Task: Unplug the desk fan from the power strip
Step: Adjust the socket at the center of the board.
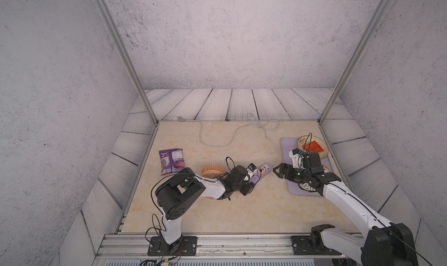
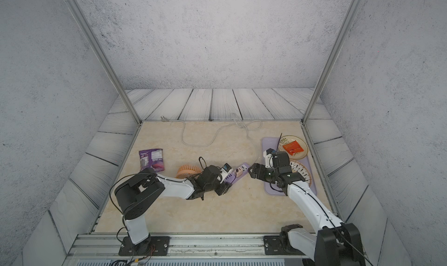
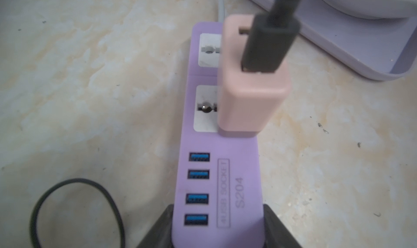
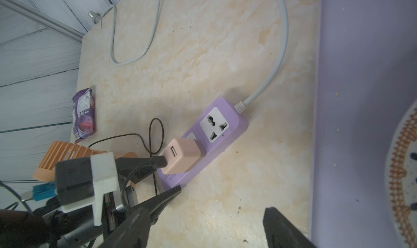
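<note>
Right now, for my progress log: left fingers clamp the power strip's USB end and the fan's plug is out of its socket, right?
No: the plug is seated in the power strip, per the left wrist view; the left fingers do clamp its USB end.

We look down from high on the whole worktop [image 1: 217, 204] in both top views; both wrist cameras sit close, sharing the power strip [image 3: 246, 159].

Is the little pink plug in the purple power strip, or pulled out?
In: the plug stands seated on the power strip, no gap under it.
</note>
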Controlling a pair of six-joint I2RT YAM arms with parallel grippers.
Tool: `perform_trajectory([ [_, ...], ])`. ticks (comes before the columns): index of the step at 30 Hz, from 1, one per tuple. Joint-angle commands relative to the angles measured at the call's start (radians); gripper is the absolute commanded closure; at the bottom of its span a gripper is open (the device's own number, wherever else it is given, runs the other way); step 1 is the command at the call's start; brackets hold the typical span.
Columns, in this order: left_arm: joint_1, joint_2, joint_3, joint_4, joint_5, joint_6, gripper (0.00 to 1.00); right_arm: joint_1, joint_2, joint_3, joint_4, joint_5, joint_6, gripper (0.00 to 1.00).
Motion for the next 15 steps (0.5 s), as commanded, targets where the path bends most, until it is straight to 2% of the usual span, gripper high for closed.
perform_trajectory([
  [1, -0.002, -0.013, -0.012, 0.039, -0.015, 0.012, 0.5, 0.038, 0.034, 0.027, -0.032, 0.048, -0.037, 0.17],
  [9, -0.003, -0.019, -0.019, 0.06, -0.035, 0.019, 0.37, 0.067, 0.05, 0.014, 0.001, 0.061, -0.036, 0.17],
  [15, -0.003, -0.003, -0.042, 0.124, -0.028, 0.026, 0.36, 0.075, 0.06, -0.008, 0.029, 0.076, -0.049, 0.16],
])
